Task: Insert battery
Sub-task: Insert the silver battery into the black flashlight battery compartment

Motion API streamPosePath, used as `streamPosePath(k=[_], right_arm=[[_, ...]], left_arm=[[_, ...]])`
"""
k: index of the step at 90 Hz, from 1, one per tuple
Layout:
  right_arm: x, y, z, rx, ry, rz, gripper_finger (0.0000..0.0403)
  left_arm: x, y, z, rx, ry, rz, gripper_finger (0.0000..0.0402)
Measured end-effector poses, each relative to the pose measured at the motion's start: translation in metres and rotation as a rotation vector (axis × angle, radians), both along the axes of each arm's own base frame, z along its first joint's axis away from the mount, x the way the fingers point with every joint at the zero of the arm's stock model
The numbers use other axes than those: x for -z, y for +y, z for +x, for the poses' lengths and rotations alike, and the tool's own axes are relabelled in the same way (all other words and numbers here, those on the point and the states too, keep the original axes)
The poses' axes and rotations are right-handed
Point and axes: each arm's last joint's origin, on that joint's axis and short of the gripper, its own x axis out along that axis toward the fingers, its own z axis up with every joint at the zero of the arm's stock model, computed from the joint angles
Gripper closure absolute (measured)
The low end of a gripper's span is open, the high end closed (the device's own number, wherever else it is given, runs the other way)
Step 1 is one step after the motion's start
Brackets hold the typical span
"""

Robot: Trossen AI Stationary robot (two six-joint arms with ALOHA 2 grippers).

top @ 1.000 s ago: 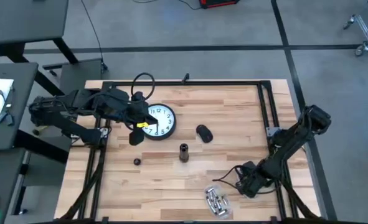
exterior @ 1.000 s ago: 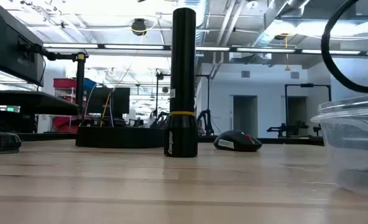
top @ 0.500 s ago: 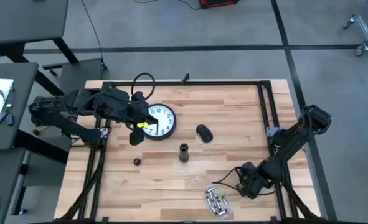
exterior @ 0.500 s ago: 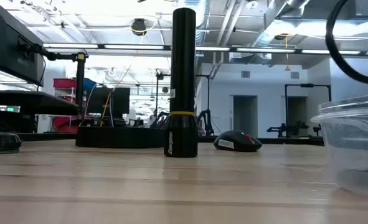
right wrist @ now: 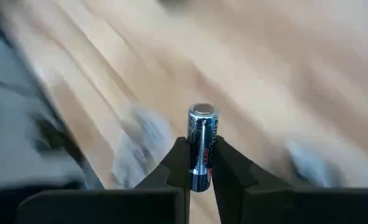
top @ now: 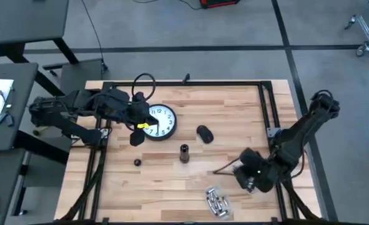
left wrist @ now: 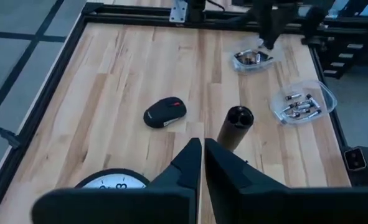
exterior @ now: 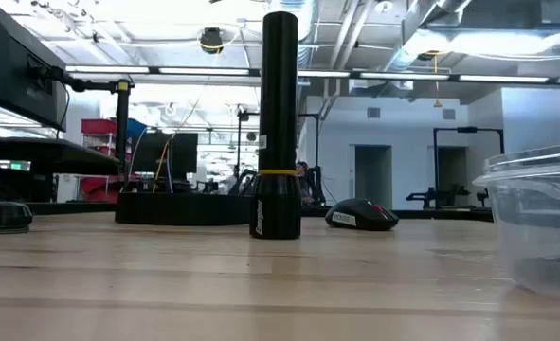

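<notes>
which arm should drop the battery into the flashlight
Right. The right gripper is shut on a battery, near the battery tub. The left gripper is shut, empty, over the clock.

A robotics lab or industrial workshop — a butcher-block surface (top: 234, 112) framed in black metal rails stands on a bare grey concrete floor (top: 190, 25). Beyond it, the low view shows an open hall with exposed ceiling ducts (exterior: 374, 28), strip lights and equipment racks (exterior: 161, 156).

Upright battery (right wrist: 202, 146), open flashlight (top: 184, 153) standing.
</notes>
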Motion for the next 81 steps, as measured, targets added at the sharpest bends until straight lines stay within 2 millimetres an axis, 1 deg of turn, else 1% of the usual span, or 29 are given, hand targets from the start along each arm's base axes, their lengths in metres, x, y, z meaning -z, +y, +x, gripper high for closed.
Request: streamPosePath(k=[6,14,21,28,35,46,59,69,81], right_arm=[[-0.012,-0.005,0.019,-0.014,-0.157,-0.114,0.0378],[-0.024,-0.016,0.049,-0.054,-0.295,-0.257,0.0378],[-0.033,-0.027,0.075,-0.069,-0.417,-0.340,0.0378],[-0.038,-0.041,0.097,-0.086,-0.522,-0.407,0.0378],[-0.035,-0.052,0.115,-0.090,-0.588,-0.448,0.0379],[-0.021,-0.059,0.130,-0.132,-0.574,-0.450,0.0379],[-0.014,-0.055,0.142,-0.170,-0.549,-0.450,0.0379],[-0.010,-0.053,0.147,-0.196,-0.511,-0.473,0.0379],[-0.006,-0.053,0.147,-0.210,-0.458,-0.482,0.0379]], left_arm=[[0.000,0.000,0.000,0.001,-0.002,-0.001,0.0402],[0.000,0.000,0.000,0.001,-0.002,-0.005,0.0402],[0.000,0.000,-0.001,0.004,0.001,-0.004,0.0402],[0.000,0.000,-0.001,0.009,0.001,-0.005,0.0402],[0.000,0.000,-0.001,0.013,0.003,-0.006,0.0402],[0.000,0.000,-0.001,0.015,0.003,-0.004,0.0402],[0.000,0.000,-0.001,0.019,0.006,0.000,0.0402],[0.001,0.000,-0.001,0.022,0.012,0.005,0.0402],[0.001,0.000,-0.001,0.022,0.012,0.005,0.0402]])
